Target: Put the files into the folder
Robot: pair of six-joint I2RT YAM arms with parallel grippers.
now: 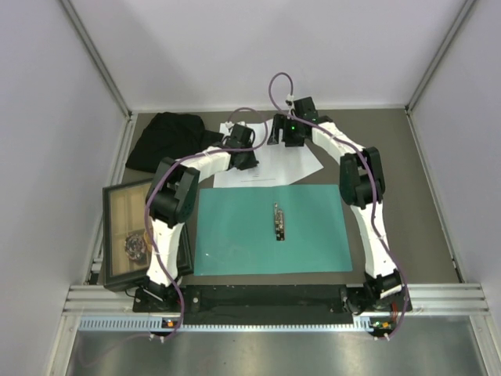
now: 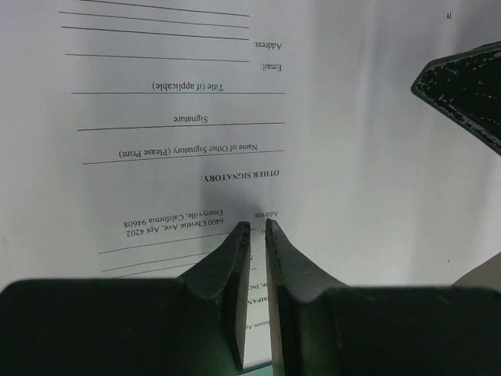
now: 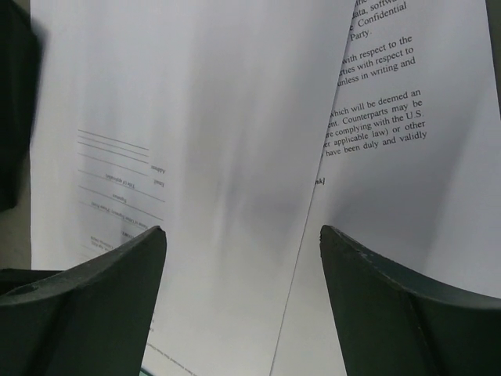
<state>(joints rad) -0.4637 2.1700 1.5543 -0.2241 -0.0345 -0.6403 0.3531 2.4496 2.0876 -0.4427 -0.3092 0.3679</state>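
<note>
Top: files are lying on the desk at the folder's far edge.
Left wrist: left pincer is nearly closed and seems to be resting on the top sheet's printed face.
Right wrist: right pincer is gaping over the sheets, gripping nothing.
Pickup is underway. Next: pulling the sheet onto the folder.

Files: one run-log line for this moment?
folder: open flat | files: at its far edge, not in | left fingers: slit apart on top sheet, grip unclear | right fingers: open over sheets
</note>
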